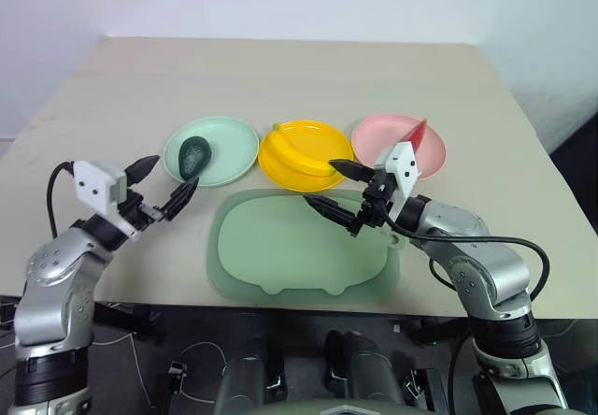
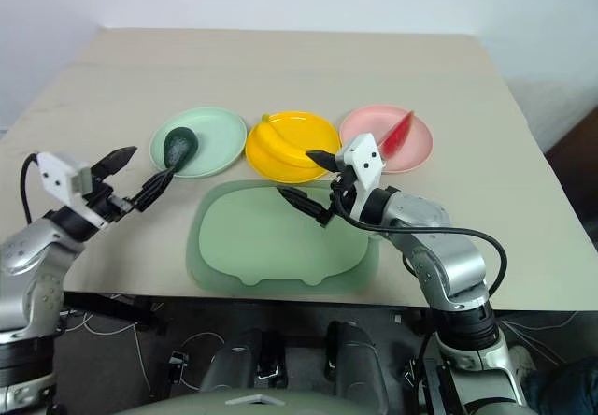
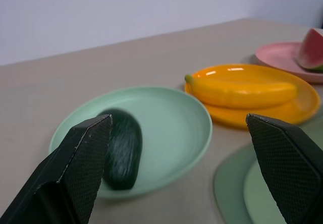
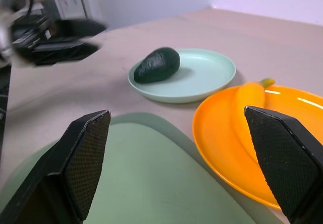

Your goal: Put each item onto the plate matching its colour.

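Left gripper point(image 1: 169, 181): jaws spread wide, empty, hovering near the mint green plate point(image 1: 234, 149) without touching it. Right gripper point(image 1: 329, 185): jaws spread wide, empty, held above the far edge of the sage-green mat point(image 1: 280, 256), just in front of the yellow plate point(image 1: 318, 135). Avocado point(image 1: 193, 156) lies on the mint green plate. Banana point(image 1: 290, 161) lies on the yellow plate. Watermelon wedge point(image 1: 417, 135) rests on the pink plate point(image 1: 378, 136). The three plates stand in a row on the counter point(image 1: 280, 69).
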Motion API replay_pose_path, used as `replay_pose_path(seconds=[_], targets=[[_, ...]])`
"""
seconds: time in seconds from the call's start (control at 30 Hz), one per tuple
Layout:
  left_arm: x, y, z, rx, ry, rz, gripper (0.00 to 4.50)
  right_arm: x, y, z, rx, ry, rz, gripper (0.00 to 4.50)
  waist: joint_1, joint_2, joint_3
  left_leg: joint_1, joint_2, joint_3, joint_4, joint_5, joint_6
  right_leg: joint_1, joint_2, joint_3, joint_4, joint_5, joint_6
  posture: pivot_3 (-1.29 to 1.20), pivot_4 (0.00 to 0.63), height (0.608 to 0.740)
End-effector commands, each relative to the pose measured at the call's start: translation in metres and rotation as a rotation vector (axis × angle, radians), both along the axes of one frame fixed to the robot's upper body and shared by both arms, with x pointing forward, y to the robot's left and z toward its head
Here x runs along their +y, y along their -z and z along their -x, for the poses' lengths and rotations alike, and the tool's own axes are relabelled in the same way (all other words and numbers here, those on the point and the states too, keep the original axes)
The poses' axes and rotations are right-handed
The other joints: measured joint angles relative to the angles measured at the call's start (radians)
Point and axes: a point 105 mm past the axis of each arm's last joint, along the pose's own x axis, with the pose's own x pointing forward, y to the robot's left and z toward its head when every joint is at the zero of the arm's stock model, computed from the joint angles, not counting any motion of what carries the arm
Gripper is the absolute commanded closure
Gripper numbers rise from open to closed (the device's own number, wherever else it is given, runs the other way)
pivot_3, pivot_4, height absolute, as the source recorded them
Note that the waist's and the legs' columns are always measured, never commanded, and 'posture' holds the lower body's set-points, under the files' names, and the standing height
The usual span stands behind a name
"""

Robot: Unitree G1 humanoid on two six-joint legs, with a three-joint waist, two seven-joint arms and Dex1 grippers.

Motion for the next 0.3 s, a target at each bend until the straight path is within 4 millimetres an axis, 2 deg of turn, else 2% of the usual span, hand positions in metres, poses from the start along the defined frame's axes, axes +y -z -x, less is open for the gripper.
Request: replay_pose_path(seconds=[0.03,0.2,0.3], targets=[[-0.002,-0.01,0.019,-0.051,0.108,-0.018,0.04,-0.006,-0.011,0.012,-0.044,-0.024,-0.032,0.0,-0.001,0.001,0.0,0.0,0.0,0.0,-0.001,-0.002,0.004,0.001,0.0,0.0,-0.003,0.0,-0.001,0.0,0.15,0.696],[-0.015,0.004,0.035,0.019,0.265,-0.042,0.04,-0.016,-0.005,0.013,-0.015,-0.013,-0.019,0.0,-0.004,0.001,0.0,0.0,-0.001,0.002,-0.008,-0.001,0.002,0.003,0.001,0.0,-0.015,0.003,-0.002,0.0,0.15,0.696],[-0.017,0.006,0.032,0.022,0.286,-0.058,0.04,-0.021,-0.003,0.012,-0.008,-0.008,0.004,0.0,-0.002,0.001,0.0,0.0,-0.002,0.002,-0.011,-0.001,0.001,0.001,0.001,0.0,-0.015,0.004,-0.004,0.0,0.15,0.696]])
